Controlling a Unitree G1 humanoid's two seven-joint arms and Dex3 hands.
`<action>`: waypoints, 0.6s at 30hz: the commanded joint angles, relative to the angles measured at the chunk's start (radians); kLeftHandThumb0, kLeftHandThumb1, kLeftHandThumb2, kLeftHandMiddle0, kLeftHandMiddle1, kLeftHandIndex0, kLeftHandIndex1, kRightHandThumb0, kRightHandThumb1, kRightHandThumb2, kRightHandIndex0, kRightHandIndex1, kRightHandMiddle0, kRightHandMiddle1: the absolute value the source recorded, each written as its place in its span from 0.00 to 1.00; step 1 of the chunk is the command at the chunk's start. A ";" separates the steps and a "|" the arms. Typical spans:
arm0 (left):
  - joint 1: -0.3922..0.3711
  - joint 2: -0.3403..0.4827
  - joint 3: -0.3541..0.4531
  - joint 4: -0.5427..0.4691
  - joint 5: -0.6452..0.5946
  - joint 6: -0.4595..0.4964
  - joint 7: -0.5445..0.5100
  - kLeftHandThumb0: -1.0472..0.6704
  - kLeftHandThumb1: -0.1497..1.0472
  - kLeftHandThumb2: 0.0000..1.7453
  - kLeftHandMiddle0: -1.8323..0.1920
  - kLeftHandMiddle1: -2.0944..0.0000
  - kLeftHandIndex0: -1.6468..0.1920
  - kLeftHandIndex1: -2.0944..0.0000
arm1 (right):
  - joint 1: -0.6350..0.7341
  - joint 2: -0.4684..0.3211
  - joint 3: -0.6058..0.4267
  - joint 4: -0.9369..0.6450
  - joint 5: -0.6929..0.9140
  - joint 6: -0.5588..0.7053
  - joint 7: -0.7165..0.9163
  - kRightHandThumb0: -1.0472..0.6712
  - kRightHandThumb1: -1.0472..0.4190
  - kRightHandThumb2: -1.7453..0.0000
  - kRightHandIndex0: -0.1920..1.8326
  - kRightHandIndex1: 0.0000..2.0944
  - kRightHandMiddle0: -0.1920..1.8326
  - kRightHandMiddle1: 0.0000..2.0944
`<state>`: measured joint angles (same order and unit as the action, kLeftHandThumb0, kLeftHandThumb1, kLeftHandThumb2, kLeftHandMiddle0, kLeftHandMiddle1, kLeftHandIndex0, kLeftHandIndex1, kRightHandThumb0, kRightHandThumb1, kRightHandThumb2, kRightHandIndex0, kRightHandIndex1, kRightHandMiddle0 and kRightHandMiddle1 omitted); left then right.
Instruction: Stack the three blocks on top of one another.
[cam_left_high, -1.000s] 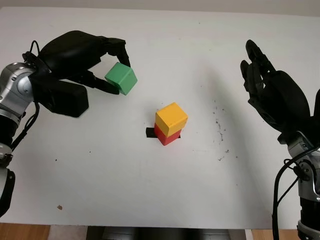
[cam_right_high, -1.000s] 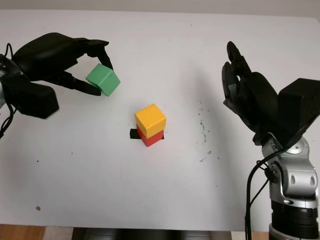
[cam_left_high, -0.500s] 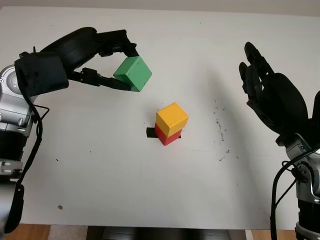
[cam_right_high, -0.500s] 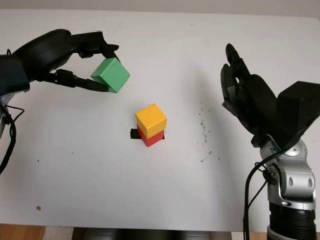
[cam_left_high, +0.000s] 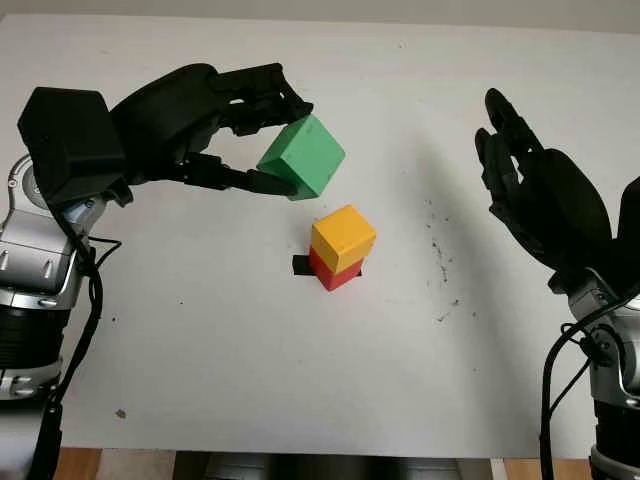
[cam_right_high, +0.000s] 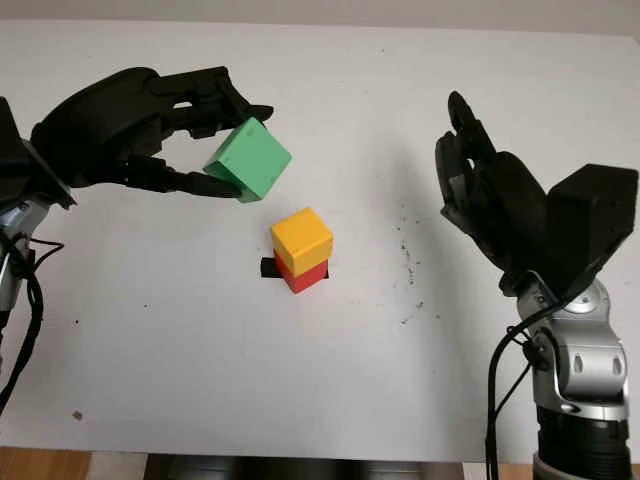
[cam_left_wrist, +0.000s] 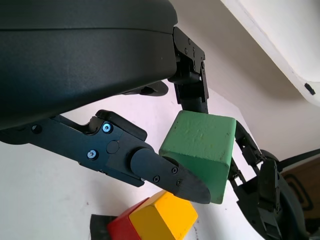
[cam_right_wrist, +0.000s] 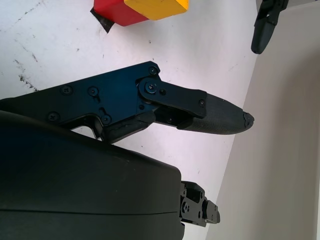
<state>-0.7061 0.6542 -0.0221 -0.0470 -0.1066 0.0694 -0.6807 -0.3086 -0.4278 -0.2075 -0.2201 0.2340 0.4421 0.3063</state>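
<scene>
**A:** In the middle of the white table (cam_left_high: 200, 360), there's a yellow block (cam_left_high: 343, 237) sitting on a red block (cam_left_high: 331, 272). The yellow one is turned a bit off from the red one, so a red corner pokes out at the front. There's a small black mark (cam_left_high: 299, 265) on the table, right by the red block on the robot's left side.

**B:** And the green one?

**A:** The green block (cam_left_high: 302, 157) is up in the air, tilted on a corner. The left hand (cam_left_high: 215, 130) has it pinched, fingers closed on it from opposite sides. In the wrist shot you can see one finger (cam_left_wrist: 165, 172) pressed against the block's side and another against the far face. It's above the table, just to the left of and behind the little stack, not touching the yellow block.

**B:** What's the other hand up to?

**A:** The right hand (cam_right_high: 490, 205) is over on the right side of the table, well away from the blocks, holding nothing, open, palm turned toward the stack. Some dark specks (cam_left_high: 438, 255) are scattered on the table between it and the blocks.
</scene>
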 joint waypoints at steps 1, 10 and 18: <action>-0.040 0.010 -0.007 0.014 0.017 -0.077 -0.026 0.33 1.00 0.05 0.76 0.98 0.73 0.28 | 0.007 -0.010 0.002 -0.016 -0.004 -0.002 0.004 0.21 0.00 0.61 0.00 0.00 0.01 0.02; -0.141 -0.042 -0.038 0.145 0.037 -0.176 -0.088 0.33 1.00 0.03 0.76 0.98 0.70 0.32 | 0.012 -0.003 0.003 -0.018 -0.007 -0.006 0.008 0.21 0.00 0.61 0.00 0.00 0.01 0.02; -0.171 -0.037 -0.073 0.152 0.153 -0.255 -0.075 0.34 0.99 0.03 0.76 0.98 0.72 0.29 | 0.015 -0.003 0.006 -0.019 -0.013 -0.008 0.002 0.21 0.00 0.61 0.00 0.00 0.01 0.02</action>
<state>-0.8405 0.6082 -0.0892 0.1149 0.0345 -0.1655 -0.7620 -0.3063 -0.4279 -0.2014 -0.2215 0.2206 0.4418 0.3061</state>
